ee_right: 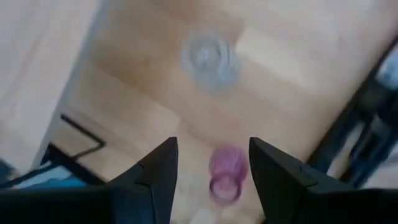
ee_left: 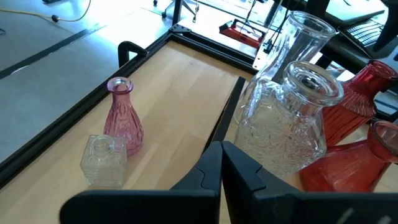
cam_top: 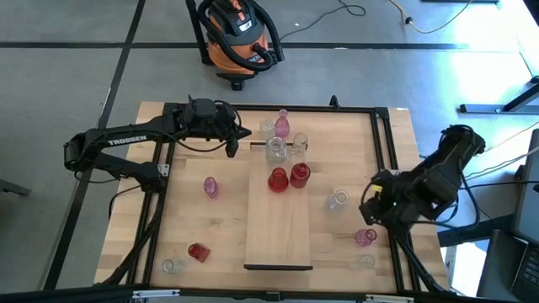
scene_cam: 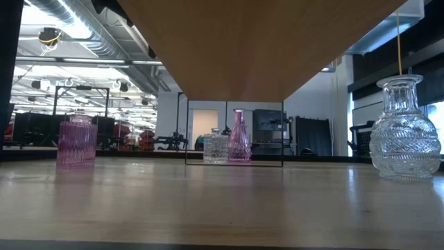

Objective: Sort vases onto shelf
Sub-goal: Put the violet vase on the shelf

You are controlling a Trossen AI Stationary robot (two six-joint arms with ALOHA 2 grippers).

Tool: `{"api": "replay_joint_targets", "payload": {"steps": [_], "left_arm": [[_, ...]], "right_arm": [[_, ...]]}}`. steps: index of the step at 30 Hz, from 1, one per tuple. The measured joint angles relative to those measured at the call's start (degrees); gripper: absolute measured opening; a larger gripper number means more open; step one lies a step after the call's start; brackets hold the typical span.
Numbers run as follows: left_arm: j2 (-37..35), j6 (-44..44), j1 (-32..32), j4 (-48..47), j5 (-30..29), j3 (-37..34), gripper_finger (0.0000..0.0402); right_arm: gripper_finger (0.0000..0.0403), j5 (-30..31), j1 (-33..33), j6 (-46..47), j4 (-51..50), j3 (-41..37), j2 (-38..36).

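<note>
Two grippers are working: right gripper (ee_right: 211,163), fingers apart, is hovering over a pink vase (cam_top: 365,237) at the shelf's (cam_top: 278,240) three o'clock, well clear of it; left gripper (cam_top: 239,135), pinched together, is crowding clear vases (cam_top: 276,149) at twelve o'clock.

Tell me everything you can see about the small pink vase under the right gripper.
The small pink vase is a short, stubby piece of translucent pink glass with a round open mouth. It stands upright on the bare tabletop near the table's right edge, off the shelf. The right gripper hangs above it, fingers open to either side, not touching. A clear vase stands apart from it.
</note>
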Motion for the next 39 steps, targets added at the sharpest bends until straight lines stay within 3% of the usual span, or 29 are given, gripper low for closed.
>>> {"api": "replay_joint_targets", "payload": {"steps": [6, 14, 25, 34, 39], "left_arm": [[0.00, 0.00, 0.00, 0.00, 0.02, 0.00, 0.0000], [0.00, 0.00, 0.00, 0.00, 0.03, 0.00, 0.0000], [0.00, -0.48, 0.00, 0.00, 0.48, 0.00, 0.0000], [0.00, -0.53, -0.02, 0.00, 0.45, 0.00, 0.0000], [0.00, -0.57, 0.04, 0.00, 0.42, 0.00, 0.0000]], "right_arm": [[0.0179, -11.45, 4.61, 14.23, 2.40, -6.62, -0.37], [0.0176, -15.67, 8.48, 19.43, 15.92, -15.23, -0.21], [0.0135, -16.93, 8.41, 20.26, 18.49, -22.12, 0.86], [0.0133, -17.40, 8.41, 19.90, 30.86, -30.20, 0.86], [0.0077, -17.40, 8.41, 18.54, 31.19, -30.31, 0.45]]}}
